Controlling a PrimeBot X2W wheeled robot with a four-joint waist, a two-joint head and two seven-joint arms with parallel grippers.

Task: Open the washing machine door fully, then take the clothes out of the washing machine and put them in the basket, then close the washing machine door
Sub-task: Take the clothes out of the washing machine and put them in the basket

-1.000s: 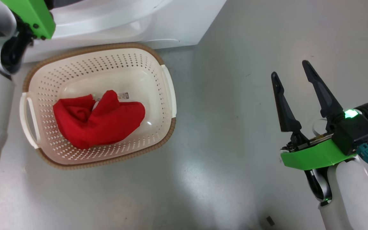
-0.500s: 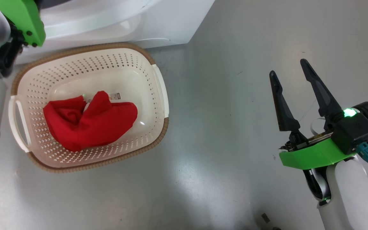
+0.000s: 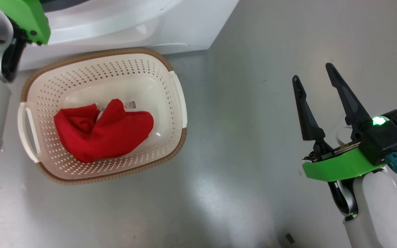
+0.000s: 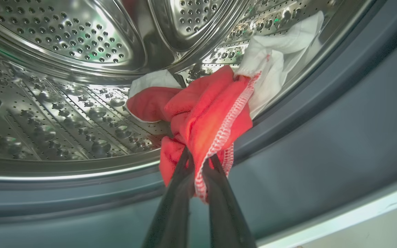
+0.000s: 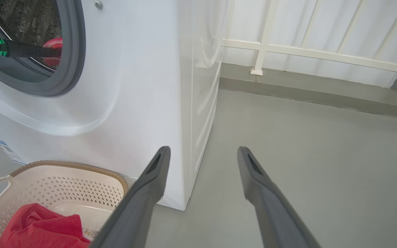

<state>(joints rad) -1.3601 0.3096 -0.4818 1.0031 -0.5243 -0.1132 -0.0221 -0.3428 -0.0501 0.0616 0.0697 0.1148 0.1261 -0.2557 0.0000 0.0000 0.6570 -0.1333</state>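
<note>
Our left gripper (image 4: 200,156), two long dark fingers, is pinched tight on a soft bright red fabric garment with white stitched trim (image 4: 205,113). The garment's folds are bunched between the fingertips at the lip of the opening. It trails back into the perforated steel drum (image 4: 64,103), where its white panel (image 4: 277,62) lies against the drum wall. The grey rubber gasket (image 4: 322,137) curves below and beside the fingers.

From the right wrist view we see that the drum belongs to the big white boxy washing machine (image 5: 143,86), which stands on a smooth grey floor (image 5: 288,137). Just in front of it sits the small cream plastic basket with perforated sides and a brown woven-look rim (image 3: 177,137). A second red garment (image 3: 105,132) lies crumpled on the basket's bottom. Our right gripper (image 3: 312,73) hangs over the floor well apart from the basket, its fingers spread wide and holding nothing.
</note>
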